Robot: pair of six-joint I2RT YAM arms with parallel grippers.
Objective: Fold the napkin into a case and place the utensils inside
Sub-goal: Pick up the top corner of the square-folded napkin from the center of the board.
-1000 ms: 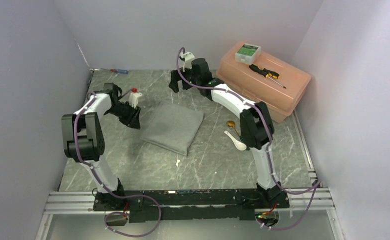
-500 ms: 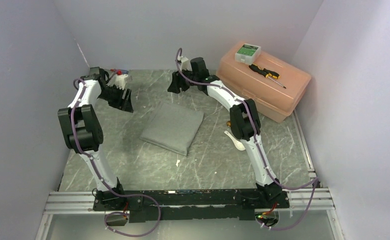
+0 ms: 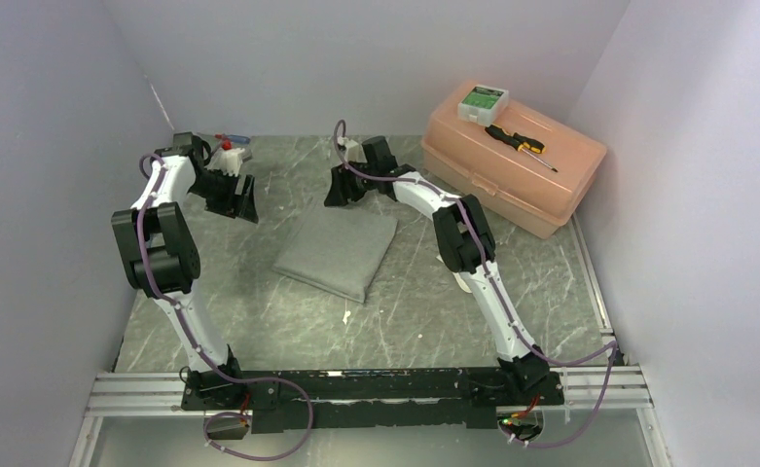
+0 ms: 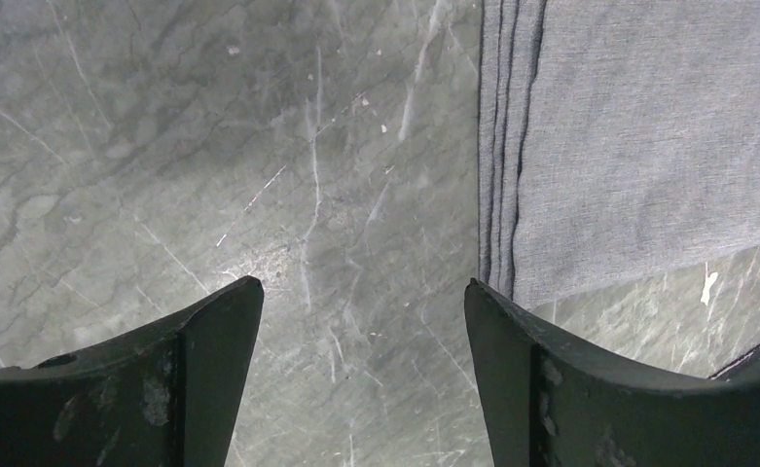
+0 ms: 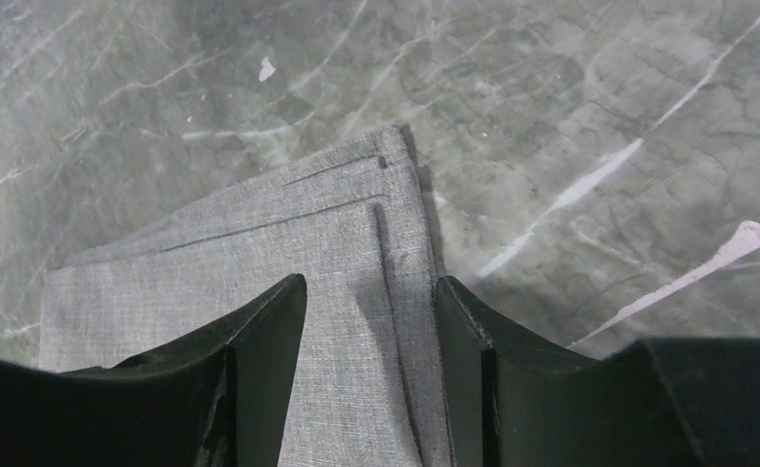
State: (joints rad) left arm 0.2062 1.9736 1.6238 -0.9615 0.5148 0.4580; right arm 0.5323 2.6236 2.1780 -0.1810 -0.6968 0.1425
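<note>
The grey napkin lies folded flat in a layered rectangle in the middle of the table. My left gripper is open and empty over bare table to the napkin's far left. In the left wrist view its jaws stand wide apart, with the napkin's stacked edge by the right finger. My right gripper is open just above the napkin's far corner. In the right wrist view the fingers straddle the layered corner. The golden spoon is hidden behind my right arm, and the white one partly so.
A peach toolbox stands at the back right, with a white box and a black-and-yellow screwdriver on its lid. A red-and-blue screwdriver lies at the back left. A white scrap lies near the napkin.
My left gripper pulled back from the napkin's left edge towards the far left. My right gripper lowered onto the napkin's far corner, and its arm now covers the golden spoon and part of the white one.
</note>
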